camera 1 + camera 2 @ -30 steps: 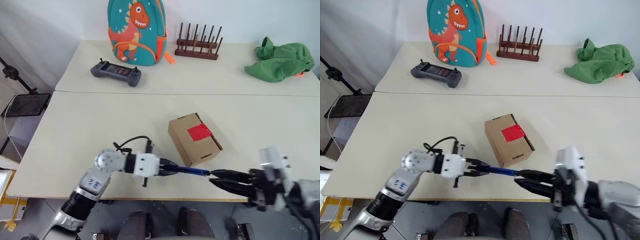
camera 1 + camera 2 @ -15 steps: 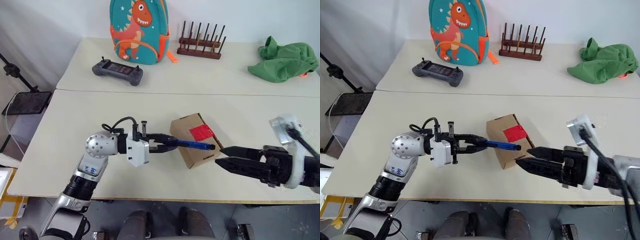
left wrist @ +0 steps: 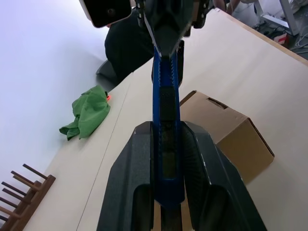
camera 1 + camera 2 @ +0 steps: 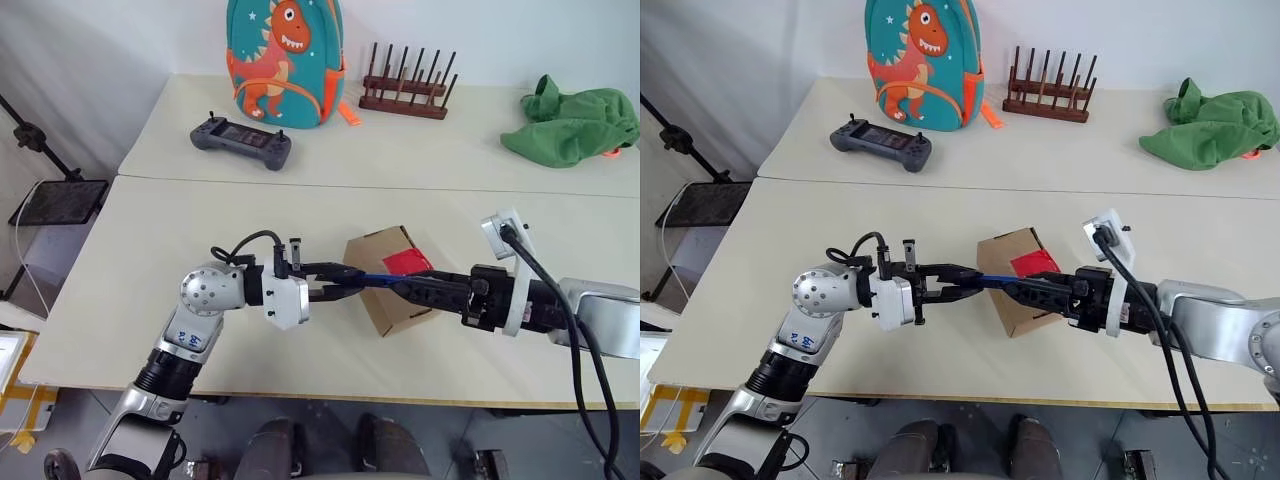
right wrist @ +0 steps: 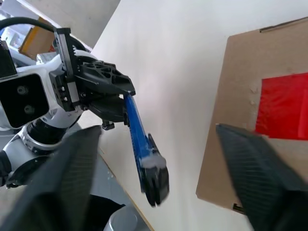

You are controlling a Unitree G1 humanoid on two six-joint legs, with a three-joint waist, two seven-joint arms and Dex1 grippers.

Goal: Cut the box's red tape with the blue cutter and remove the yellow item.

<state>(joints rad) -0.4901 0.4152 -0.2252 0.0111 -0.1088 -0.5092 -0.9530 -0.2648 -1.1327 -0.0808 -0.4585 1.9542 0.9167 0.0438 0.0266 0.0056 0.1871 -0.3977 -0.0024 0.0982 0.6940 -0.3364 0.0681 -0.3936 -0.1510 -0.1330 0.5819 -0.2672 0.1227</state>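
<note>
The box (image 4: 372, 255), brown cardboard with the red tape (image 4: 405, 262) on top, lies on the near table. My left gripper (image 4: 345, 278) is shut on the blue cutter (image 4: 375, 281), holding it level just above the box's near-left corner, tip pointing right. My right gripper (image 4: 400, 287) comes in from the right, facing the left one. In the right wrist view its fingers (image 5: 67, 173) stand wide apart, with the cutter's (image 5: 137, 130) dark free end between them. The yellow item is hidden.
On the far table are a dinosaur backpack (image 4: 285, 55), a dark game controller (image 4: 243, 142), a wooden peg rack (image 4: 405, 95) and a green cloth heap (image 4: 570, 125). A black stand (image 4: 55, 195) is on the floor at the left.
My right gripper has slid left from beside the box until its fingers flank the cutter's free end. The left gripper rose with the cutter earlier and has since held still.
</note>
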